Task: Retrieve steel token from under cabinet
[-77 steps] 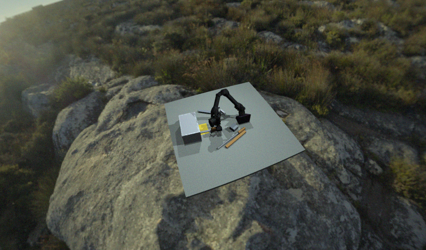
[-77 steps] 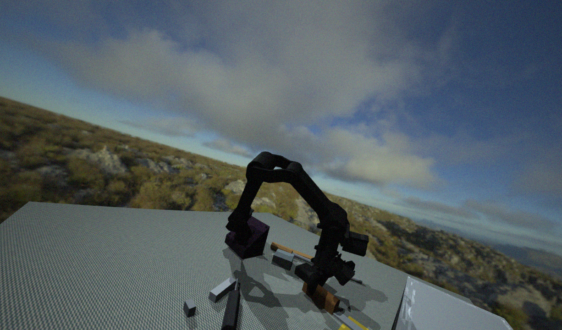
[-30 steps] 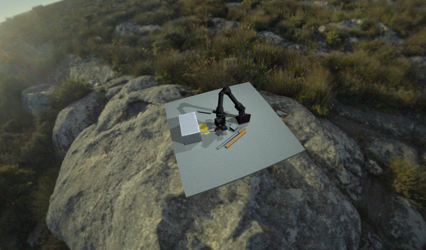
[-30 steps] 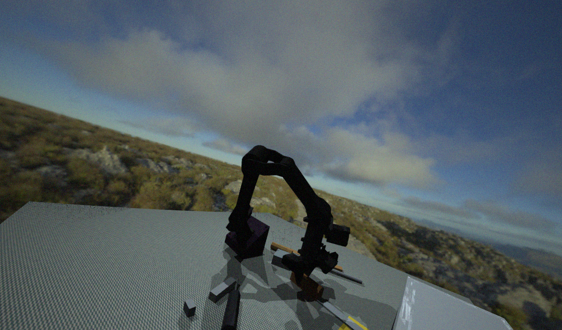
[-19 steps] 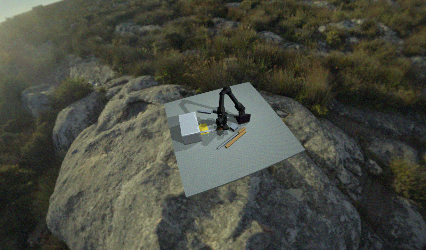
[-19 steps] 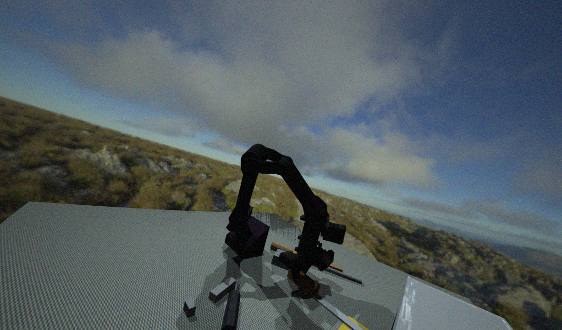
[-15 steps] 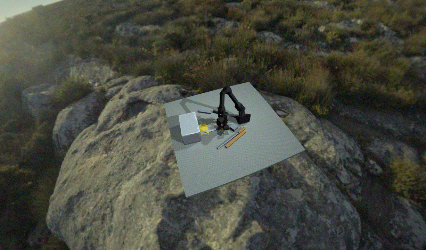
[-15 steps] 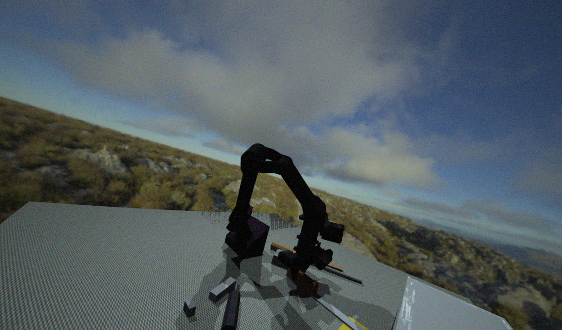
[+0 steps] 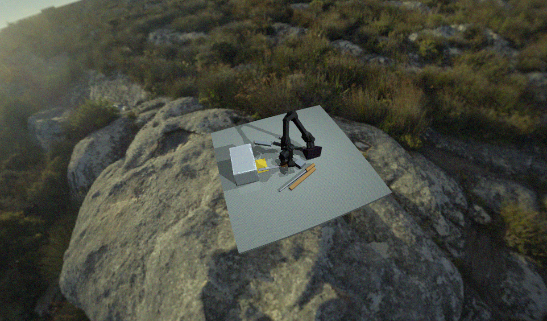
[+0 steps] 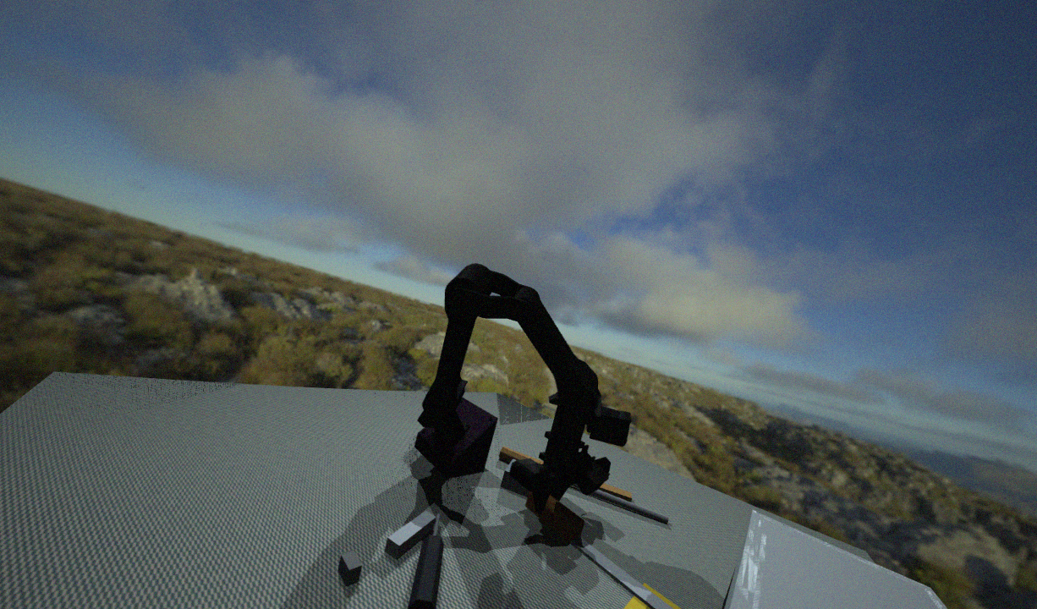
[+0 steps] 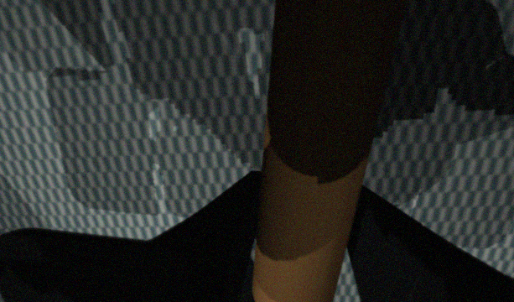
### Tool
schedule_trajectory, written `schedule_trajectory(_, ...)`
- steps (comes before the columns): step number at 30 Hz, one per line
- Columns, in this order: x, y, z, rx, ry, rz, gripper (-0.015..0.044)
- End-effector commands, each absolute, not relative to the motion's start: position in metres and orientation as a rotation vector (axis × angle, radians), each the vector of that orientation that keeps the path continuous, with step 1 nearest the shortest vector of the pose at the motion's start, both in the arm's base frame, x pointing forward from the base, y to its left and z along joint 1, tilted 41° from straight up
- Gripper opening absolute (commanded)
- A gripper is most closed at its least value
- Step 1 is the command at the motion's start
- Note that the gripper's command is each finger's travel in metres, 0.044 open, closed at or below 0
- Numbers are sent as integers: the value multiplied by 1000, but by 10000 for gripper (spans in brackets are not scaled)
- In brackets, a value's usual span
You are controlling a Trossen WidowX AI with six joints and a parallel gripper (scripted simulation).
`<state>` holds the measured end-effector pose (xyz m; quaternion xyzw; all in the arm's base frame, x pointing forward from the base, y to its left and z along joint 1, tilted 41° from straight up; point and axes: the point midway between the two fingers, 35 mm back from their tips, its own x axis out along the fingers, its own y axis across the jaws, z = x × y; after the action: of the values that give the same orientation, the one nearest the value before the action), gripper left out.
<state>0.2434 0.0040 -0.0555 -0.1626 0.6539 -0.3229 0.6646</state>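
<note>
My gripper [image 9: 284, 164] [image 10: 543, 501] [image 11: 301, 186] is shut on the orange-brown handle [image 10: 562, 522] [image 11: 308, 235] of a tool, low over the table in front of the cabinet. The tool's thin grey shaft [image 9: 272, 167] [image 10: 614, 572] points toward the cabinet, and its far part lies across the yellow marked area [image 9: 261, 163]. The cabinet [image 9: 243, 159] [image 10: 817, 567] is a pale box directly behind that area. I cannot make out the steel token in any view. The shaft's tip is too small to tell whether it touches anything.
A grey rod [image 9: 290, 184] [image 10: 647, 516] with an orange handle and an orange stick [image 9: 302, 178] lie beside the gripper. On the other side lie a black-handled tool [image 9: 262, 144] [image 10: 427, 572], a grey bar [image 10: 410, 533] and a small block [image 10: 349, 567]. The arm's purple base [image 9: 312, 152] stands behind.
</note>
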Motion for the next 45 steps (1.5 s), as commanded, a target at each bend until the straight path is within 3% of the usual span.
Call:
schedule_trajectory(1,245,9,-58,-350,1470,-742,0)
schedule_trajectory(43,248,41,-82,-300,1446,-786,0)
schedule_trajectory(45,247,38,-81,-301,1447,-793,53)
